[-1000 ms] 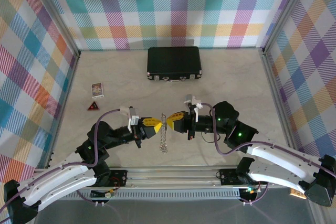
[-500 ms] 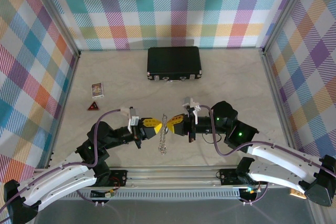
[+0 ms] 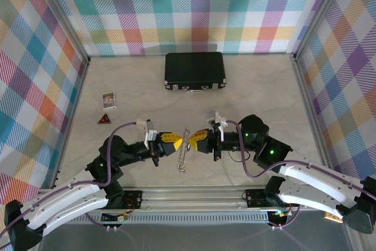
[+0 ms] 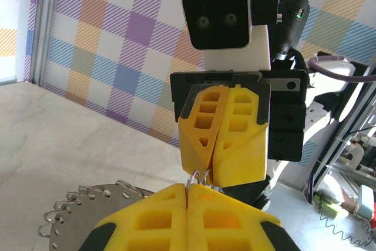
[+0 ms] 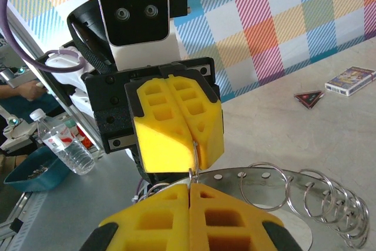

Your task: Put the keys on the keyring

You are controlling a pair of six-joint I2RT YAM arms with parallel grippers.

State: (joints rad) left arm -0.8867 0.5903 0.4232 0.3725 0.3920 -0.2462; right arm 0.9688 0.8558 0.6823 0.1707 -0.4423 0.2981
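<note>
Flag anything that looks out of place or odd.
Nothing stands out. The left gripper and right gripper pinch one thin loop, a round metal plate with rings dangling below; case, card box and triangle lie flat.

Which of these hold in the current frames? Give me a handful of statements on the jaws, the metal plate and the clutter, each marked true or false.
1. The left gripper and right gripper both have their jaws shut. True.
2. The metal plate lies beside the black case. False: it is strung between the two gripper tips, well apart from the case.
3. The black case is closed, at the far side of the table. True.
4. The red triangle sits on the table's right side. False: it is on the left, near the card box.
5. The grippers meet tip to tip. True.
</note>
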